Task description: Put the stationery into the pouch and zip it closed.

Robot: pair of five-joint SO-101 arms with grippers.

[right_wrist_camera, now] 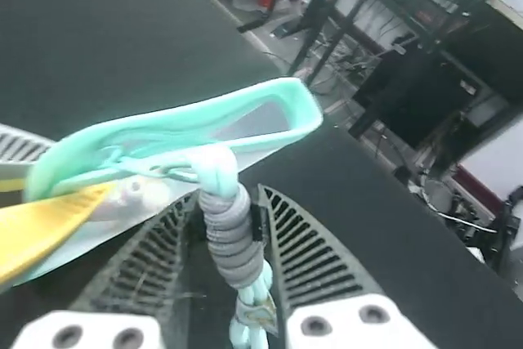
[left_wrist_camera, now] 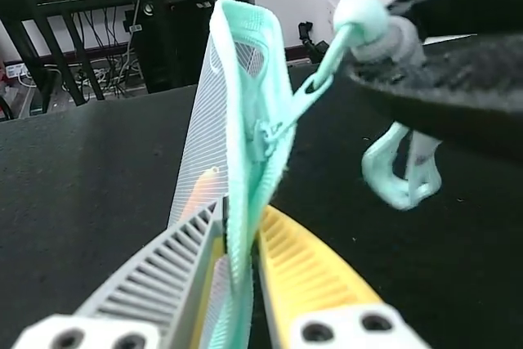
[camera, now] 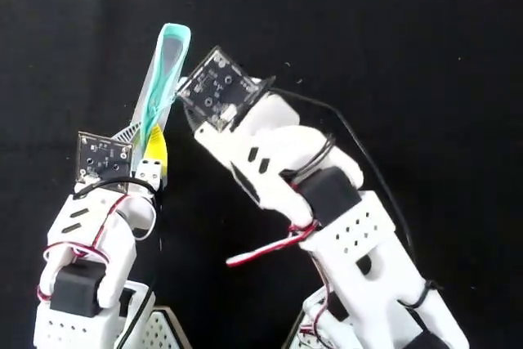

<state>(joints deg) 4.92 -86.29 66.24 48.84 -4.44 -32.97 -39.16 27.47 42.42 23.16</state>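
The left gripper was clamped on the pouch, and just beside it the right gripper was clamped on the zipper pull, over the black table.

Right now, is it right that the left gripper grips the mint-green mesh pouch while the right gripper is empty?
Not quite: the right gripper grips the mint zipper pull cord, as the right wrist view shows. The rest holds.

A: How many pouches?
B: One pouch, pinched in the left gripper.
A: And grippers?
B: Two; the right gripper pinches the one zip cord. One table underneath.
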